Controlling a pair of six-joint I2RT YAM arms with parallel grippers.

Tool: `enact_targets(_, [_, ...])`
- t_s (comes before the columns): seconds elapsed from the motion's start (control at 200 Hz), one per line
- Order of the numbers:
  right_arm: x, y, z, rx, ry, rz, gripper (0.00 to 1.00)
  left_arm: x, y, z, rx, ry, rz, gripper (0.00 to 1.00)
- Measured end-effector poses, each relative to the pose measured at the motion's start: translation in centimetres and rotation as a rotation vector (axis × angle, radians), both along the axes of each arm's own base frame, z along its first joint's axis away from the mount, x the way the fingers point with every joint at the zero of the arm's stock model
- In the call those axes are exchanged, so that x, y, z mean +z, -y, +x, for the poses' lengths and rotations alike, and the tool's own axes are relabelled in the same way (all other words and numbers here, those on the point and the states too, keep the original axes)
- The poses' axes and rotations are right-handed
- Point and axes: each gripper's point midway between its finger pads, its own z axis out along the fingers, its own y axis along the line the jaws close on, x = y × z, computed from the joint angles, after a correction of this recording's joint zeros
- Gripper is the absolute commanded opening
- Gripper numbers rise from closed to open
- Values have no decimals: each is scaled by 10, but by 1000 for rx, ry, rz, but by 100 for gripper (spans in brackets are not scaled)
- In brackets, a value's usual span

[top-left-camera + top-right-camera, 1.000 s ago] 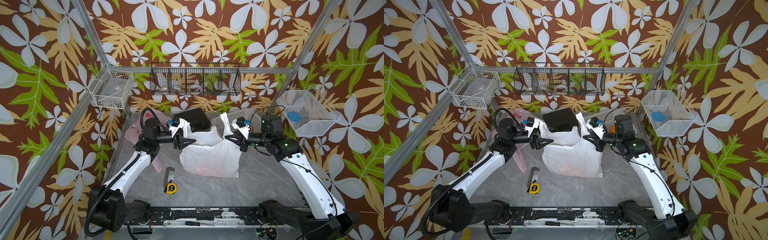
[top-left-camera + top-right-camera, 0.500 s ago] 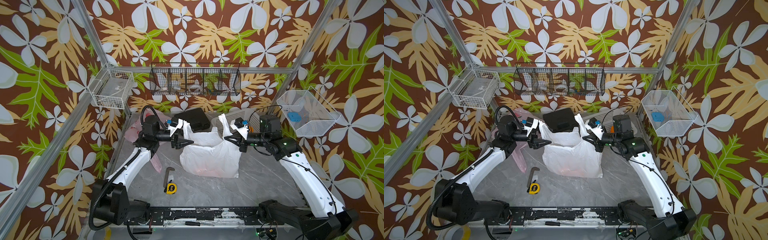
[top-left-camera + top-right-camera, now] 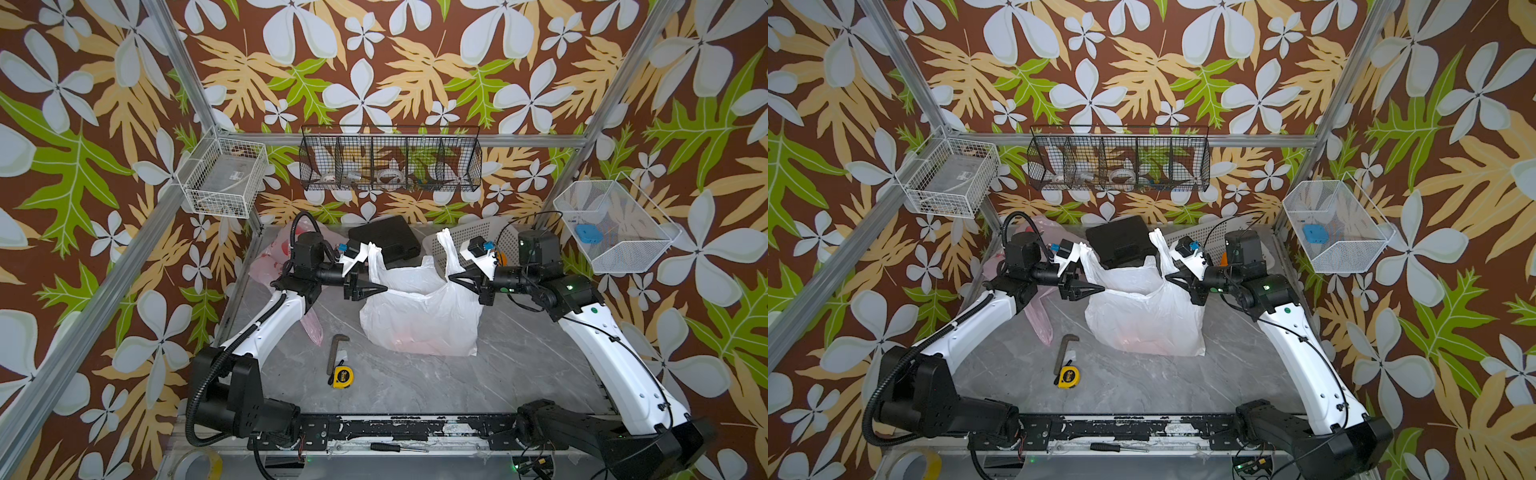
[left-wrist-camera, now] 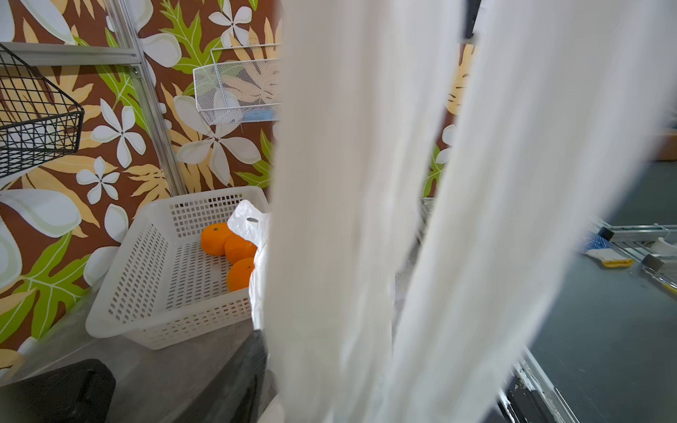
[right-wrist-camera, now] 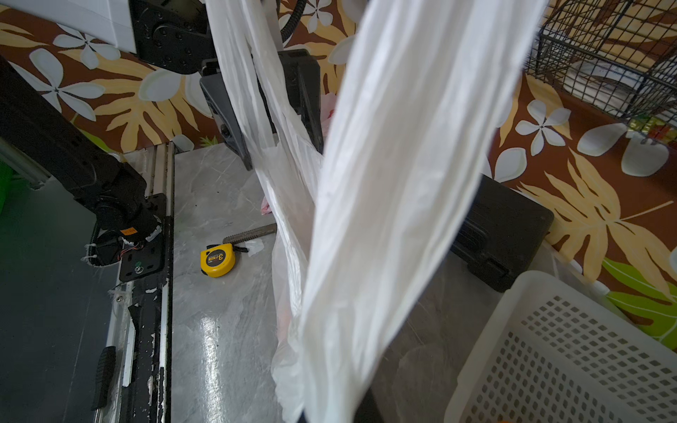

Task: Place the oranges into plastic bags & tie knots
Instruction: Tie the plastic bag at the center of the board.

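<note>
Right gripper (image 3: pixel 454 279): pressed together, pinching one handle of the white bag (image 3: pixel 419 320), with the strip standing up above it
Left gripper (image 3: pixel 374 287): fingers (image 5: pixel 311 99) spread, the other handle running between them
White bag: mid-bench, between the two grippers, mouth slack, orange tint at its bottom
Oranges (image 4: pixel 234 252): three, in the white basket (image 4: pixel 146 293), far right corner of the bench
Pink bag (image 3: pixel 262 266): far left corner
Tape measure (image 3: pixel 343 377): toward the front edge
</note>
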Motion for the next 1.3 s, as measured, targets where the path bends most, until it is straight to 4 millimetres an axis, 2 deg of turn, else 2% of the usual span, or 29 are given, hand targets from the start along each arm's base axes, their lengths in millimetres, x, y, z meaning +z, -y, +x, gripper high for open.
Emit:
enact_targets(0.07, [1,0,0,0,-1,-1,0,-2,0,1,-4,-5,0,36])
enact_targets(0.155, [3,-1,0,-4,11,-7,0,-1,0,1,-1,-10,0,17])
enact_targets(0.28, [7,-4,0,-3,38,-31,0,9,-1,-1,25,21,-2,0])
enact_targets(0.405, [10,-10,-6,32,75,-67,0,21,2,-6,61,55,-2,0])
enact_targets(0.621, [11,-22,-23,135,170,-148,0,29,12,-14,132,71,21,0])
enact_targets(0.736, [2,-40,-46,252,246,-211,0,32,25,-20,160,62,40,0])
enact_targets(0.831, [-7,-49,-58,311,287,-256,0,31,27,-14,211,27,58,0])
enact_targets(1.036, [-15,-44,-34,188,307,-301,0,27,26,-23,313,34,80,0])
enact_targets(1.146, [-16,-39,-9,89,252,-276,0,25,21,-19,391,40,94,0])
enact_targets(1.226, [-19,-40,7,50,200,-258,0,25,27,-31,375,91,107,0])
enact_targets(1.301, [-17,-46,9,68,175,-234,0,22,32,-40,354,130,126,0])
